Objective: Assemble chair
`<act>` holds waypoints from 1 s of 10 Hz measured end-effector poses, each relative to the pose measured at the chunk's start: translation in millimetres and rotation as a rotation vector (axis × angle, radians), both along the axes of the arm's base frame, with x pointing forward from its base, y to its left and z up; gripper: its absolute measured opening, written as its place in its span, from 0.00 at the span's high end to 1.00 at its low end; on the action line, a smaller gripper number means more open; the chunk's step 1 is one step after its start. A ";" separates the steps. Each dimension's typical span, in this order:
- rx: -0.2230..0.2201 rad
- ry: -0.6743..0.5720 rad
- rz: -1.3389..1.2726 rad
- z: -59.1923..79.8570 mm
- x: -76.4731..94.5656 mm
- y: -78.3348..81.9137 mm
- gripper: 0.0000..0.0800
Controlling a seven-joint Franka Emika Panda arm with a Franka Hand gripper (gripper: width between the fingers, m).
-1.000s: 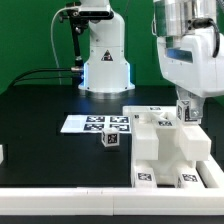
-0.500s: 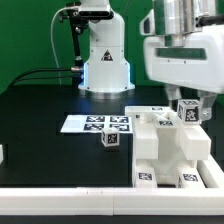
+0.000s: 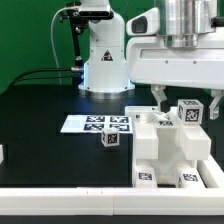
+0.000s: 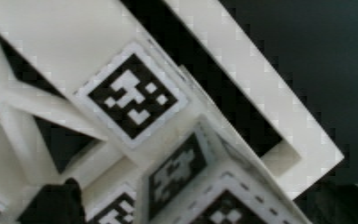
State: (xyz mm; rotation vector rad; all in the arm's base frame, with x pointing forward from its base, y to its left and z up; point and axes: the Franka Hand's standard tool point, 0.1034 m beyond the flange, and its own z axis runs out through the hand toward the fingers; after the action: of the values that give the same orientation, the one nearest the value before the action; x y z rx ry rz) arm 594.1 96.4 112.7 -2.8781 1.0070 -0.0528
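The chair (image 3: 165, 148) is a blocky stack of matte white panels with square tags, at the front of the exterior view's right. A small tagged part (image 3: 190, 112) stands on its top. My gripper (image 3: 187, 108) hangs over that part, open, with one finger (image 3: 160, 98) on each side and a gap to the part. In the wrist view the tagged white panels (image 4: 140, 95) fill the picture close up. A dark fingertip (image 4: 55, 200) shows at each lower corner, and my gripper (image 4: 197, 208) straddles the white part.
The marker board (image 3: 95, 123) lies flat on the black table left of the chair. A small loose tagged cube (image 3: 110, 141) stands just in front of it. The arm's base (image 3: 103, 62) stands at the back. A white piece (image 3: 2, 153) shows at the left edge.
The hand has turned about its vertical axis from edge-on to broadside. The small tagged part has stayed in place on the chair.
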 end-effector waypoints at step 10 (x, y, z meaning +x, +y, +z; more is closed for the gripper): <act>-0.013 -0.004 -0.316 -3.2 0.3 6.3 0.67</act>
State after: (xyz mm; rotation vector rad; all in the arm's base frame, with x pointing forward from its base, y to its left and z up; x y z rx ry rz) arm 594.3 102.7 109.5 -2.6989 1.4551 -0.0870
